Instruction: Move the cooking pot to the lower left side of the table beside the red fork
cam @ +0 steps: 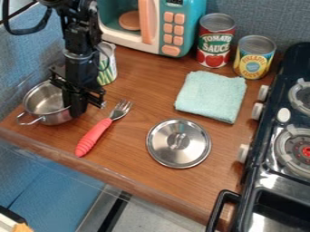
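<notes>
My gripper point(77, 103) hangs at the left of the table, low over the right rim of the steel cooking pot point(43, 99), and hides part of that rim. The pot stands upright and uncovered near the table's left edge, one looped handle toward the front left. To its right lies the red-handled fork point(95, 136), tines toward the back right, apart from the pot. Whether the gripper has hold of the rim cannot be made out.
A steel lid point(178, 143) lies mid-table, with a folded teal cloth point(212, 96) behind it. A can point(107, 64) stands just behind the gripper. Two cans and a toy microwave point(175, 29) line the back; a black stove point(272, 158) borders the right.
</notes>
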`<state>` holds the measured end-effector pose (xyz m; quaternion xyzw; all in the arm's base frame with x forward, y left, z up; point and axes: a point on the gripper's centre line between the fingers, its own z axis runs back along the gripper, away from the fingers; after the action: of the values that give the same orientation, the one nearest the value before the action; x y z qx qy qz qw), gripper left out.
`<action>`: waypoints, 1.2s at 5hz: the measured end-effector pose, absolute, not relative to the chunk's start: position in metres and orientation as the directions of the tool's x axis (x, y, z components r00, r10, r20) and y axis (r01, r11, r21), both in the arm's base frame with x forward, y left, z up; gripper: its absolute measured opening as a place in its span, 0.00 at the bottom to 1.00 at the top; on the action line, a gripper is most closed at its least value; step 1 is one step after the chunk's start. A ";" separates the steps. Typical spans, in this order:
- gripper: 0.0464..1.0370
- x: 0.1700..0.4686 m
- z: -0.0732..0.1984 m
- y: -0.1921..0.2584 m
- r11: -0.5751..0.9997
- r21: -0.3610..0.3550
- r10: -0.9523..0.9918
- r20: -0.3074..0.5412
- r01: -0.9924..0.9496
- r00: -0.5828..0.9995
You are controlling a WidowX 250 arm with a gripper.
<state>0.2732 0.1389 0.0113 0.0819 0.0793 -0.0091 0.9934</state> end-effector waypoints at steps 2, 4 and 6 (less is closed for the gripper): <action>0.06 0.276 0.003 0.145 0.986 0.164 0.000 -0.167 0.028 0.986; 0.51 0.286 0.039 0.126 0.977 0.194 -0.061 -0.141 0.088 0.988; 0.97 0.281 0.074 0.107 0.982 0.154 -0.110 -0.024 0.112 0.994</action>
<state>0.2806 0.1068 0.0741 0.0778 0.0076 -0.0557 0.9954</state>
